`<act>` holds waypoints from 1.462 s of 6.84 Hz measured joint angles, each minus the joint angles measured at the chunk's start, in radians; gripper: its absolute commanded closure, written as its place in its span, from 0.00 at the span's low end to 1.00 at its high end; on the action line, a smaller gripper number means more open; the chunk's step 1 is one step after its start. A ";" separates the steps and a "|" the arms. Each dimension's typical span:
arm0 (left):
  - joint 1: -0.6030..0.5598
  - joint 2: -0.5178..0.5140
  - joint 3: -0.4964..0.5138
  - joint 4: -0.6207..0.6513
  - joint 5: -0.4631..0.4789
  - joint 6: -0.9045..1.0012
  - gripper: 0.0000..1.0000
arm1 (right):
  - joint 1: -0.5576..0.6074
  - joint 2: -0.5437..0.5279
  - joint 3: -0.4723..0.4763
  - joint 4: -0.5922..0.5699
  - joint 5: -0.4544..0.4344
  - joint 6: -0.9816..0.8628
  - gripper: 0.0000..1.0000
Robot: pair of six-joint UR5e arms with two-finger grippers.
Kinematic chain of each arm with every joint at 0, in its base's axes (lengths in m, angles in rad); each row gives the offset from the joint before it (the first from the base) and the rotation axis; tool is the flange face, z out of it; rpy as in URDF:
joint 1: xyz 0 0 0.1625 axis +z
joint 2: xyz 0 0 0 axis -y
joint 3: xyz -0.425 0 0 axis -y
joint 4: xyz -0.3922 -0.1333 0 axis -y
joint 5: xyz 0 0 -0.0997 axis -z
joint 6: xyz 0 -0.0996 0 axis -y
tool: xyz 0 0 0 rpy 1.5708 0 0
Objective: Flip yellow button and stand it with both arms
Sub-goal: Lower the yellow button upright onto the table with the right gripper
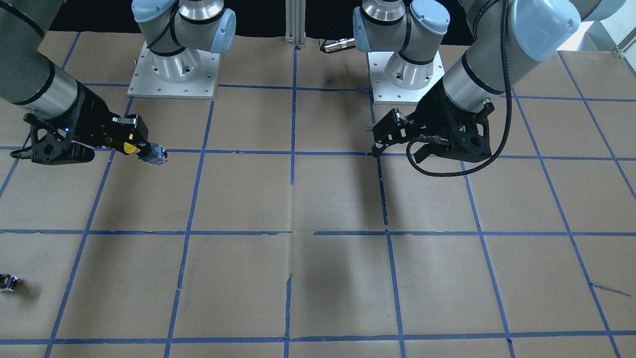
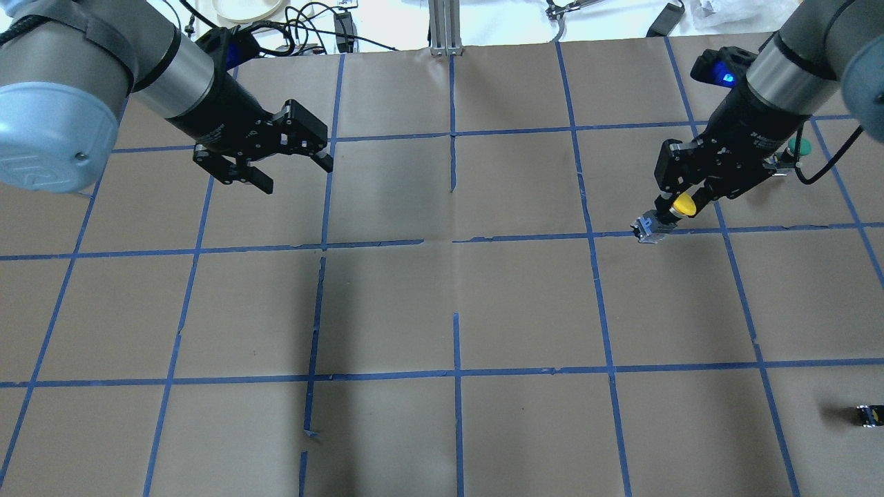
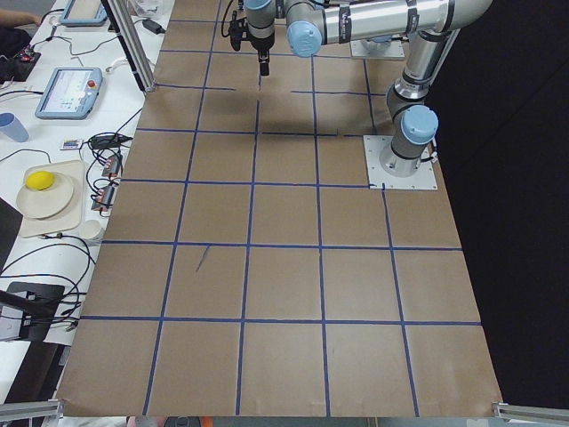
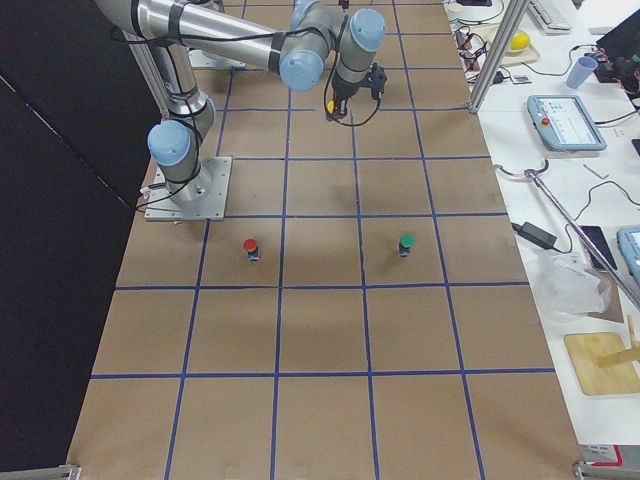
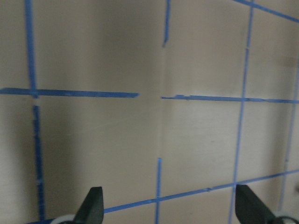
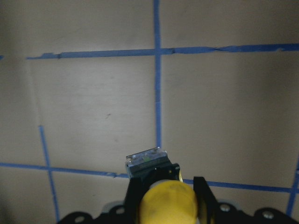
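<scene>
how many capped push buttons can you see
3. The yellow button is held in the right end effector; the red button and the green button stand apart on the table at the robot's right. None seems hidden.

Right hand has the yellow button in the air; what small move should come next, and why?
Probably bring the right hand out to the side and down toward the table. The right hand grips the yellow button at its cap, off the table, grey body jutting free; the left hand is open, empty and far across, so no handover is coming.
</scene>
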 measured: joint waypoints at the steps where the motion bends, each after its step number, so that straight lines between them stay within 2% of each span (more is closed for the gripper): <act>1: -0.005 0.008 0.017 -0.001 0.144 0.001 0.00 | -0.024 0.018 0.048 -0.107 -0.119 0.042 0.95; 2: -0.008 0.010 0.043 -0.021 0.235 0.003 0.00 | -0.065 0.048 0.068 -0.177 -0.201 0.066 0.96; 3: -0.009 0.007 0.075 -0.048 0.268 0.004 0.00 | -0.107 0.078 0.073 -0.223 -0.251 0.073 0.97; 5: -0.008 -0.008 0.107 -0.094 0.267 0.005 0.00 | -0.171 0.119 0.069 -0.284 -0.335 0.069 0.98; 8: -0.008 -0.021 0.128 -0.107 0.266 0.008 0.00 | -0.220 0.159 0.076 -0.350 -0.355 0.040 0.98; 10: -0.009 -0.018 0.135 -0.107 0.253 0.008 0.00 | -0.302 0.195 0.082 -0.397 -0.343 -0.018 0.98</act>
